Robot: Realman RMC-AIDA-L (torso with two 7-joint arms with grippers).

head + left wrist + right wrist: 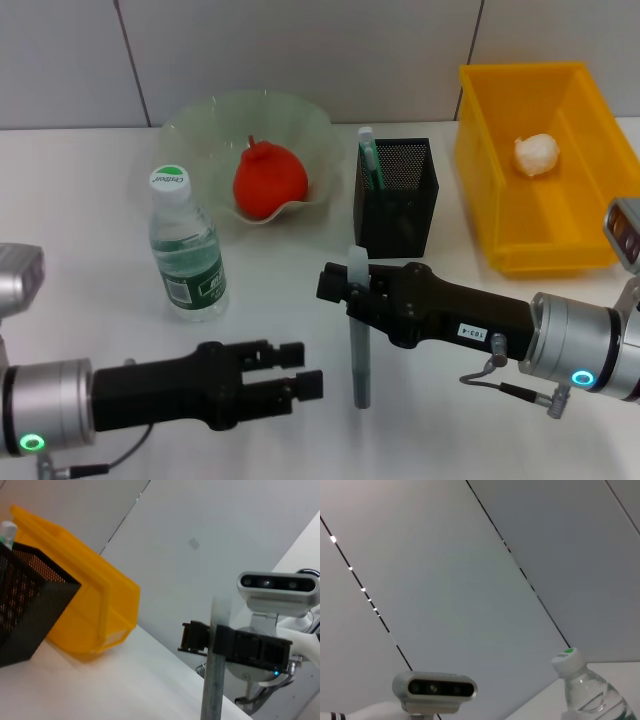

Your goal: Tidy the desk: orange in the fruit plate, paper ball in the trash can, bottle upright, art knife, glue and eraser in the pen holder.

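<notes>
Gripping the upright grey art knife [358, 345], the right claw [347, 296] hovers just before the pen holder [397, 198].

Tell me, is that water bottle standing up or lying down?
Standing upright: the water bottle rests on its base on the table, white cap on top.

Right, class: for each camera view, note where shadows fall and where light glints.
Head view: even light, with soft shadows on the table beside the bottle and pen holder. The right gripper holds a long grey tool upright, and the left gripper is open beside it. Left wrist view: shadow under the yellow bin. Right wrist view: bright glints along a wall seam.
</notes>
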